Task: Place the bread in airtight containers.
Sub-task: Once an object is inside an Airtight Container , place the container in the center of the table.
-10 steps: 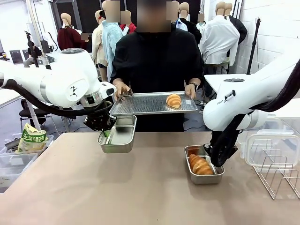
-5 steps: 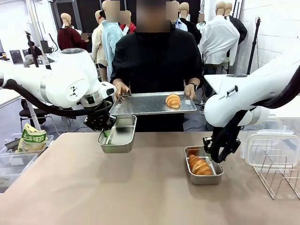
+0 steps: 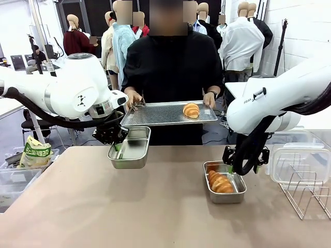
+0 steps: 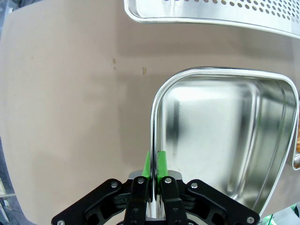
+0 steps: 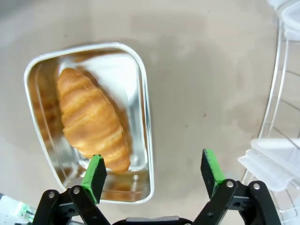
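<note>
Tan tabletop (image 3: 103, 206) spans the front view.

Person (image 3: 173, 62) in a black top stands at the far side, with one hand (image 3: 135, 99) on a short end of the tray and the other hand (image 3: 210, 99) on the opposite end.

L arm (image 3: 72, 93) comes in from your left and R arm (image 3: 279, 101) from your right, both white.

Perforated metal tray (image 3: 160, 114) is held roughly level above the far table edge.

Clear plastic containers (image 3: 297, 163) sit at the far right, w/ a wire rack (image 3: 305, 194) just in front of them.

Empty steel pan (image 3: 130, 149) (image 4: 220, 140) is at the far left-centre, just below the tray's left end. It hangs clear of the table.

Second steel pan (image 3: 241, 186) (image 5: 140, 93) sits flat on the table, right of centre, well apart from the empty one.

Croissant no. 1 (image 3: 220, 182) (image 5: 91, 117) lies lengthwise inside the second pan. Croissant no. 2 (image 3: 191, 110) lies on the tray toward its right end.

L gripper (image 3: 116, 147) (image 4: 154, 161) has its green pads pressed together on the empty pan's long side wall, one pad inside and one outside.

R gripper (image 3: 243, 166) (image 5: 153, 166) has its fingers spread wide and holds nothing. It hangs over the second pan's right rim, clear of croissant no. 1.
</note>
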{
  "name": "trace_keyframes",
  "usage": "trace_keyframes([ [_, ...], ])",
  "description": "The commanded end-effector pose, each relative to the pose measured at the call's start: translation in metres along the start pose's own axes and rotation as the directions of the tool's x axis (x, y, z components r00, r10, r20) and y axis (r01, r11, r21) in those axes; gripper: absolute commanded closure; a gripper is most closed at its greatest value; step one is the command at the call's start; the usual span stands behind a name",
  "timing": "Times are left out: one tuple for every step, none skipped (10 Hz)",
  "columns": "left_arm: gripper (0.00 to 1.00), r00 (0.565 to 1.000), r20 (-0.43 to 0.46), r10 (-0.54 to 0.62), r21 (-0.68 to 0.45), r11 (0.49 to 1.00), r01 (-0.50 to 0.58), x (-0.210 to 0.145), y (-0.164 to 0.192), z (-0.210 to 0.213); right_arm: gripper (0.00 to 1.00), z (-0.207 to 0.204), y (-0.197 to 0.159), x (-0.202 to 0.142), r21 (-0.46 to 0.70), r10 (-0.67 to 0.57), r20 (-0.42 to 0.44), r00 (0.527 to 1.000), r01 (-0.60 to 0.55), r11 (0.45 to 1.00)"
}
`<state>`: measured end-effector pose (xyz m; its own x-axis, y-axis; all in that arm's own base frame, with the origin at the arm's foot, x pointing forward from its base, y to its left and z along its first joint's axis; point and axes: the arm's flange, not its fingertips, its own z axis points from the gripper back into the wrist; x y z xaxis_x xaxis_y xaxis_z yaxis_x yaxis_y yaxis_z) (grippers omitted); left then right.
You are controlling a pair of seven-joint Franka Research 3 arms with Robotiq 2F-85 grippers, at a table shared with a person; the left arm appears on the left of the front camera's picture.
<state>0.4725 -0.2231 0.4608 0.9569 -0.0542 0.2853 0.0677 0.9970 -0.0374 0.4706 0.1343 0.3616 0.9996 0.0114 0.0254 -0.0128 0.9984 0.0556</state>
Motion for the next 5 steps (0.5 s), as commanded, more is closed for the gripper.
trace_keyframes([
  [1.0, 1.0, 0.01, 0.001, -0.003, 1.0, -0.001, 0.0016, 0.0002, 0.0029, 0.0, 0.0039, -0.0009, 0.0016, 0.006, -0.003, 0.034, 0.999, 0.003, 1.0],
  [1.0, 1.0, 0.01, 0.001, -0.003, 1.0, -0.001, 0.0016, 0.0002, 0.0029, 0.0, 0.0039, -0.0009, 0.0016, 0.006, -0.003, 0.034, 0.999, 0.003, 1.0],
  [1.0, 1.0, 0.01, 0.001, -0.003, 1.0, -0.001, 0.0016, 0.0002, 0.0029, 0.0, 0.0039, -0.0009, 0.0016, 0.006, -0.003, 0.034, 0.999, 0.003, 1.0],
  [1.0, 1.0, 0.01, 0.001, -0.003, 1.0, -0.001, 0.0016, 0.0002, 0.0029, 0.0, 0.0039, -0.0009, 0.0016, 0.006, -0.003, 0.034, 0.999, 0.003, 1.0],
  [1.0, 1.0, 0.01, 0.001, -0.003, 1.0, -0.001, 0.0016, 0.0002, 0.0029, 0.0, 0.0039, -0.0009, 0.0016, 0.006, -0.003, 0.034, 0.999, 0.003, 1.0],
])
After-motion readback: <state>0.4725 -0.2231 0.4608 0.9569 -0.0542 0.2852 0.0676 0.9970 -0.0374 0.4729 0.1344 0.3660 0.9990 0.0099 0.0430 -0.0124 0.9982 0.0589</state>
